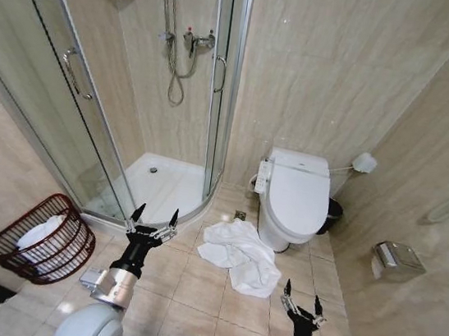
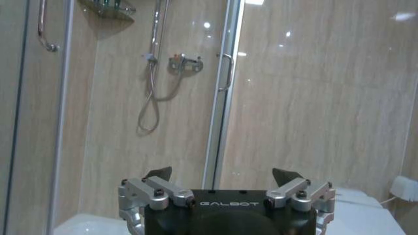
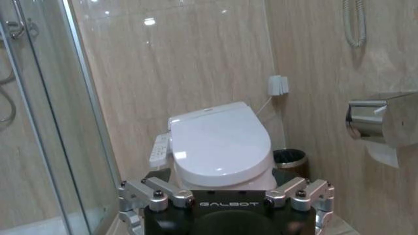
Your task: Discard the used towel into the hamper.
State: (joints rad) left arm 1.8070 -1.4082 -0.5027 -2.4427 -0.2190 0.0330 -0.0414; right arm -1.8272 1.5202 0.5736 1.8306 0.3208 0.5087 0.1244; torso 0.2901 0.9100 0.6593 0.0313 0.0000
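Beige-tiled bathroom floor [image 1: 192, 288]. Right gripper [image 1: 302, 303] low at right, fingers spread, empty. Left gripper [image 1: 154, 222] raised at left, fingers spread, empty. White towel [image 1: 240, 255] crumpled on the tiles between them, just before the toilet [image 1: 294, 195]. Hamper [image 1: 41, 239] tilted at far left, white cloth inside. Shower stall [image 1: 164, 183] behind.

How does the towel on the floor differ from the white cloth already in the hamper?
The floor towel lies spread and crumpled on the tiles beside the toilet; the white cloth sits bunched inside the hamper. The floor towel looks larger. The floor towel is centre-frame, the white cloth far left. Both are white.
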